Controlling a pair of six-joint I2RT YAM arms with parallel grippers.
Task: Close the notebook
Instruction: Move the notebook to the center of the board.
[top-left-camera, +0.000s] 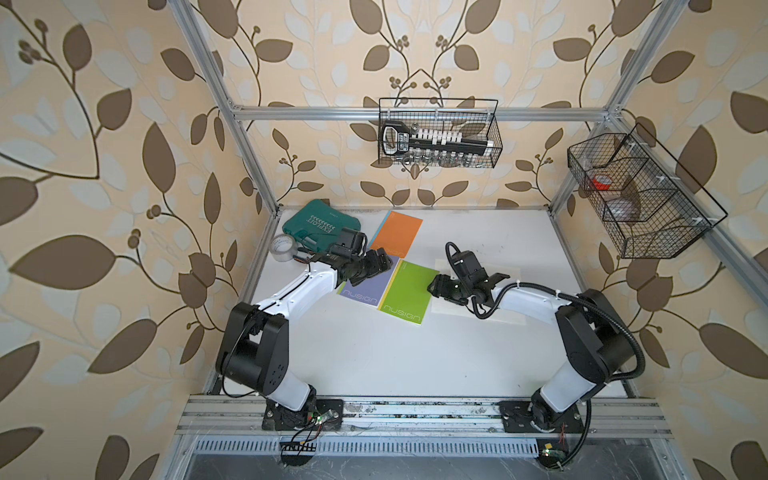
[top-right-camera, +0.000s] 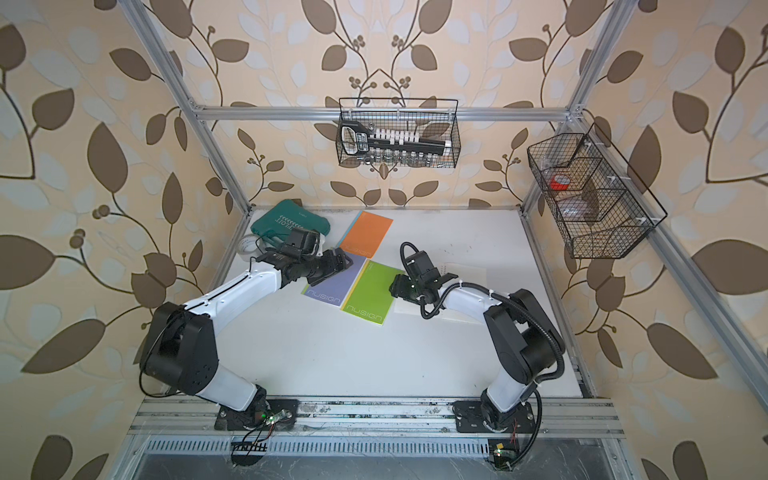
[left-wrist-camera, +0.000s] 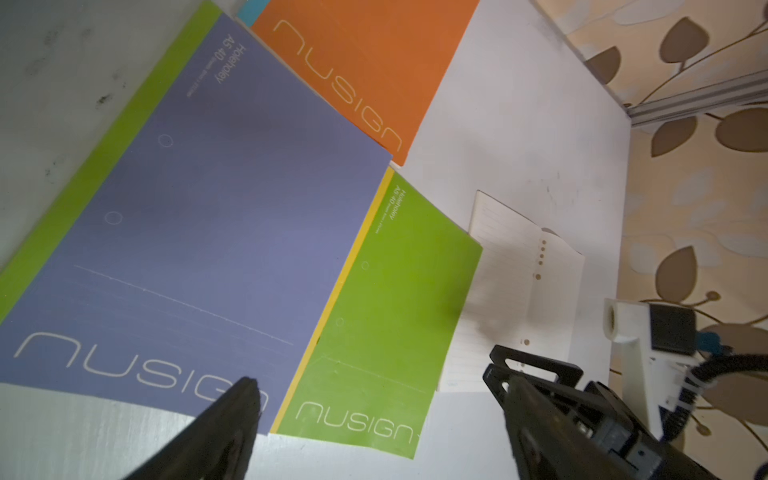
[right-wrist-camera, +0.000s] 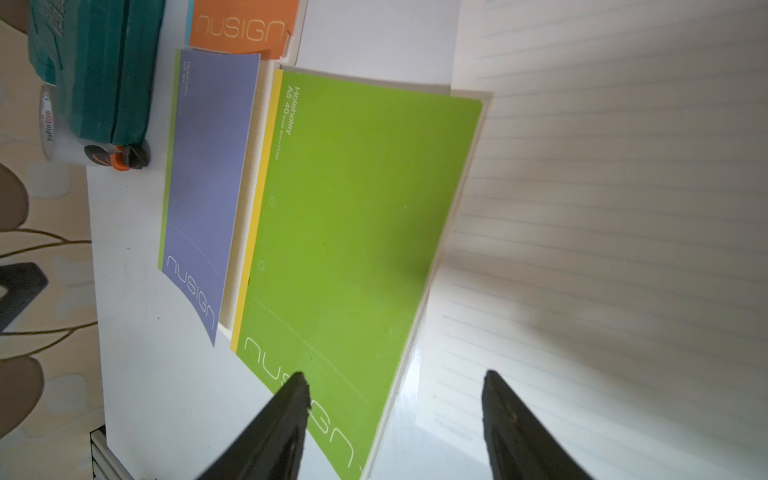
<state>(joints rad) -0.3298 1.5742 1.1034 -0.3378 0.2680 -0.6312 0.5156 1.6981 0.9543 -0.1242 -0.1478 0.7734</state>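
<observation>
The right gripper (right-wrist-camera: 392, 382) hangs released and empty, one finger above a closed green notebook (right-wrist-camera: 353, 208), the other above the open notebook (right-wrist-camera: 602, 208) lying beside it on the worktop (top-left-camera: 395, 353). The left gripper (left-wrist-camera: 372, 374), also released, hovers over a purple notebook (left-wrist-camera: 228, 208).

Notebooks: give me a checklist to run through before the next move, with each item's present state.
1. Green notebook cover down over its pages: ok.
2. Purple notebook cover lying flat: cannot tell; its corner looks curled in the right wrist view.
3. Orange notebook closed: ok.
4. Left gripper open and empty: ok.
5. Right gripper open and empty: ok.
6. Lined sheet free of the green notebook: cannot tell.
</observation>
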